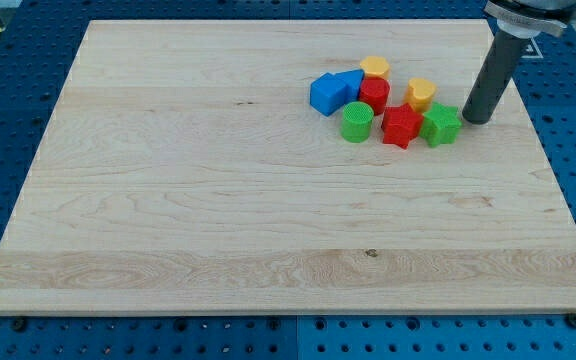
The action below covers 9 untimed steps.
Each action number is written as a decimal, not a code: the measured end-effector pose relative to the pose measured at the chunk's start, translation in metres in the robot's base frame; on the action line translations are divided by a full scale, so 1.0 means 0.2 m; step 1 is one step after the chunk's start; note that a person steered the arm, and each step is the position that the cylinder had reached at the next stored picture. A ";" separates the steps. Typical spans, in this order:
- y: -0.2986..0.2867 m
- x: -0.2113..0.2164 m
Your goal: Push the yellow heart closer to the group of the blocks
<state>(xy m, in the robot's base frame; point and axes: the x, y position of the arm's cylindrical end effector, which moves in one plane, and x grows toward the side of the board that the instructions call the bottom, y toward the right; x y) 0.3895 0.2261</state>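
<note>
Yellow heart [420, 94] sits at the upper right of the block cluster on the wooden bench [218, 200], touching the green star [441, 125] and just beside the red star [400, 127]. My tip [476, 121], a bare rod end effector holding nothing, rests just right of the green star.

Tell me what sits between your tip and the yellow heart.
The green star partly does: it sits just to the view's left of my tip, below and to the right of the yellow heart. The heart lies up and left of my tip, already touching the group by the red star.
</note>
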 end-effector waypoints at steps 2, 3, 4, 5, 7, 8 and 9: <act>-0.11 0.09; -0.25 0.15; -0.29 0.15; -0.15 0.00; -0.08 -0.39; -0.16 -0.39; -0.23 -0.37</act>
<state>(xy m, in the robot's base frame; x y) 0.3145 0.1802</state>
